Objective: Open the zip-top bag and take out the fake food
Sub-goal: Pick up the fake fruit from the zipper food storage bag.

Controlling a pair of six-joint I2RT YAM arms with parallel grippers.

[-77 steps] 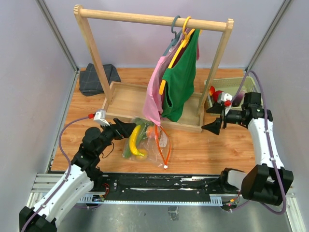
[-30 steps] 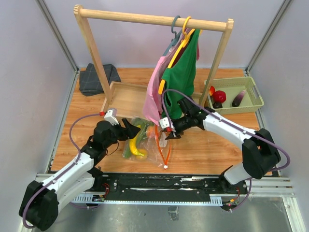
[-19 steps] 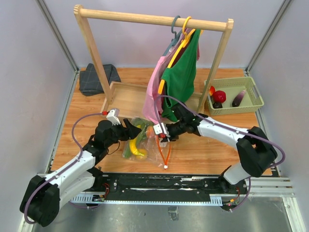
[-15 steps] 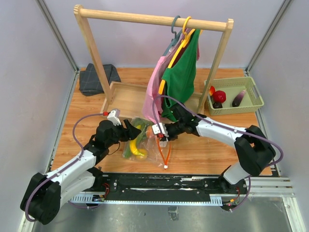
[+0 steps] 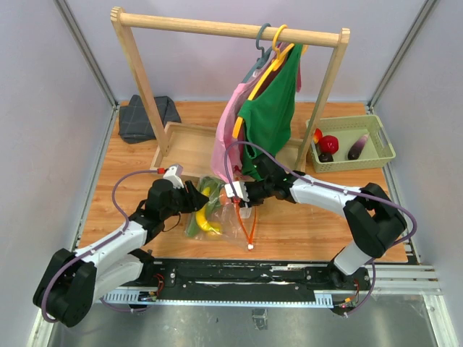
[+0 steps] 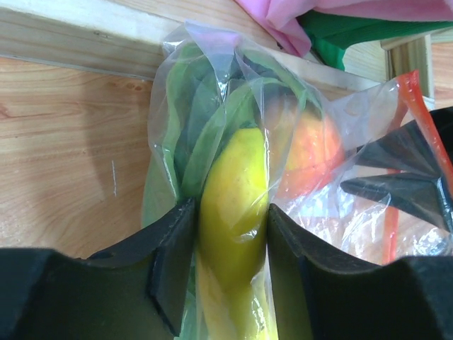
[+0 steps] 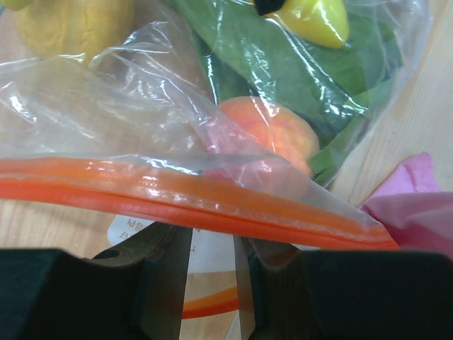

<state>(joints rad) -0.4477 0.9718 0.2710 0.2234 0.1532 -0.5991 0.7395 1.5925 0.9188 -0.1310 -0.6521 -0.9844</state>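
Only the left wrist view shows the left hand [image 6: 228,212] squeezing the banana [image 6: 237,166] inside the zip-top bag [image 6: 205,57]. The right hand [image 7: 212,241] is at the orange strip [image 7: 106,188]. I cannot tell if it pinches.

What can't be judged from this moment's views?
Right wrist: whether the right gripper pinches the zip-top bag; its orange strip crosses the jaws.
Top external: both grips, too small.
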